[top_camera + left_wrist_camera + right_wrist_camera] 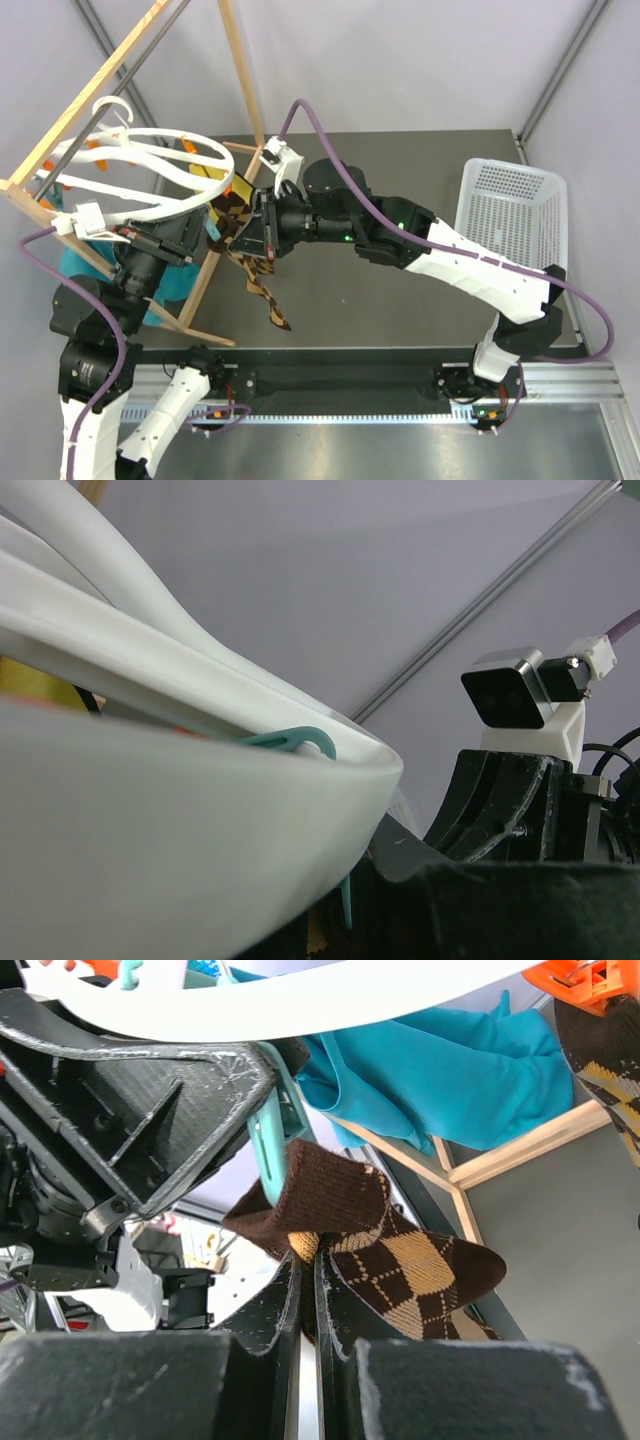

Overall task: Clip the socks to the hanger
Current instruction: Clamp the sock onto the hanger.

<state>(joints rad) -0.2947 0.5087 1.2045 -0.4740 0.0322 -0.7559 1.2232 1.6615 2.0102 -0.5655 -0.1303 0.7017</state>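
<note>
Right pincer (310,1275): closed, gripping one sock (400,1260) just below its dark brown cuff. In the top view the sock is held left of centre, beside the hanger (160,133), with its toe end hanging down toward the table (400,310).

Left pincer (205,243): closed, pressed against the hanger rim in the left of the frame. A teal clip (268,1150) is seen at its fingertip, touching the edge of the sock cuff. Whether the clip is actually squeezed cannot be told.

A second sock (600,1060) is seen at the upper right edge of the right wrist view, hung just under an orange clip (585,978).

A teal cloth (430,1070) is draped behind the wooden rack (520,1150). A white basket (510,215) is parked at the right of the table.
</note>
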